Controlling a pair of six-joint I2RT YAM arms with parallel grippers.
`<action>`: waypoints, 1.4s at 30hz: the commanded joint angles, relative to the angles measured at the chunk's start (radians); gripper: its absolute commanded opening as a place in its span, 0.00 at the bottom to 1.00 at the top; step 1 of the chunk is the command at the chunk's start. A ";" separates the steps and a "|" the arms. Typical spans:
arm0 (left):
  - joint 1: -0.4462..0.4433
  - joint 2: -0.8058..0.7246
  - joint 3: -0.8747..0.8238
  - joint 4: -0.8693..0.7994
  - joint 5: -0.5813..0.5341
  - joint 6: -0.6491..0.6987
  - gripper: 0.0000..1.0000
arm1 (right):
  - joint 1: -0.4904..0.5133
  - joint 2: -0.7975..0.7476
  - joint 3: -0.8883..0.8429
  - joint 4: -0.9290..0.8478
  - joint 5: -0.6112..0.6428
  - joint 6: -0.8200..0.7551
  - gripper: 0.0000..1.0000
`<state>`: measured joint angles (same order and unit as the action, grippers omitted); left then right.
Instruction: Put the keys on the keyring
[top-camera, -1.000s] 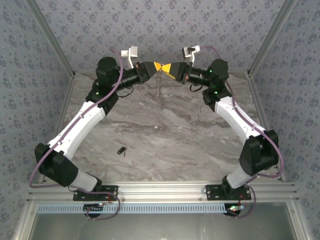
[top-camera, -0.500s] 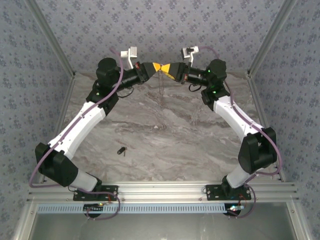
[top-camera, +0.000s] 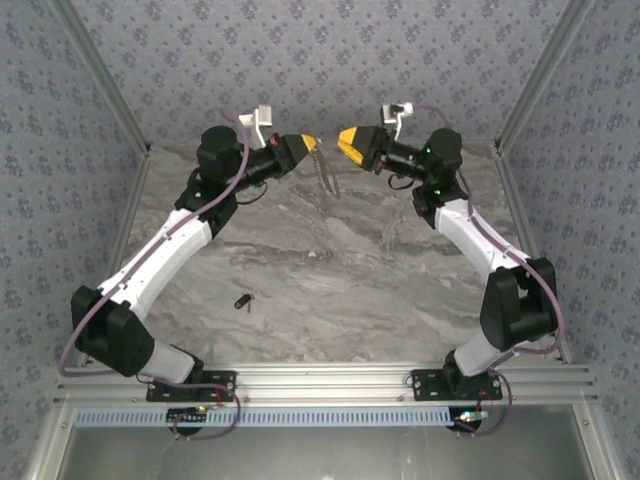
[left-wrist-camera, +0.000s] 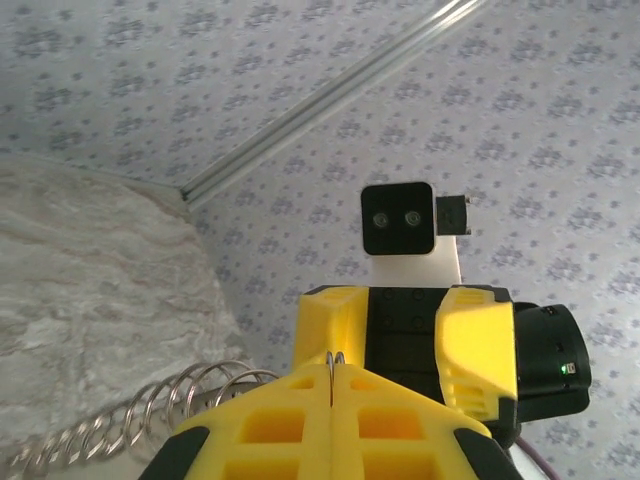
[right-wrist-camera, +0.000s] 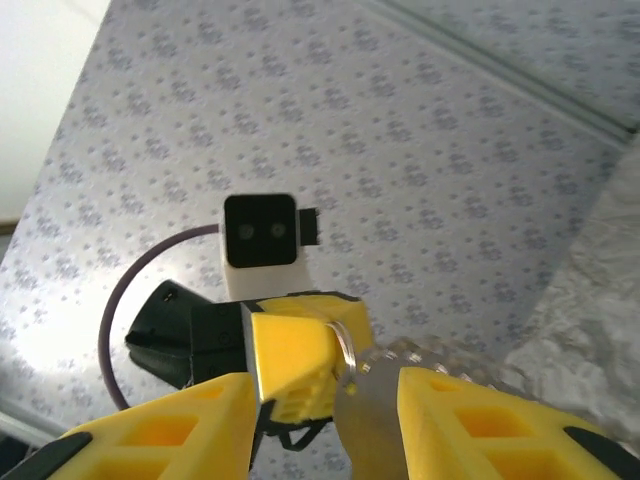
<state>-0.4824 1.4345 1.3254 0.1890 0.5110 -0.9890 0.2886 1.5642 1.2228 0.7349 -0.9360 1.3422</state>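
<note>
Item: keyring (top-camera: 326, 172), a thin grey metallic strand of coiled links. It is hung from the left gripper (top-camera: 311, 141), whose yellow jaws are pinched tight on its top ring, above the far side of the marble table (top-camera: 330, 260).

Right gripper (top-camera: 346, 139): jaws spread, nothing held, placed just beside the strand without touching it.

Item: key (top-camera: 243, 301), tiny and dark, laid on the table well apart from both grippers.

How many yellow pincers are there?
2. The left pincer, at centre back, is shut on the keyring; the right pincer faces it from the right, open.
</note>
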 joint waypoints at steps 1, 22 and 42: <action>0.023 -0.071 -0.046 0.036 -0.058 0.005 0.00 | -0.016 -0.067 -0.091 -0.036 0.046 -0.047 0.45; 0.182 -0.202 -0.295 0.051 -0.183 -0.017 0.00 | 0.339 -0.051 -0.195 -1.054 0.335 -0.837 0.46; 0.337 -0.173 -0.271 0.062 -0.084 -0.025 0.00 | 0.678 0.385 0.179 -1.142 0.545 -0.962 0.42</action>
<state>-0.1673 1.2518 1.0000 0.2062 0.3855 -1.0004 0.9405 1.8988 1.3342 -0.3538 -0.4358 0.4248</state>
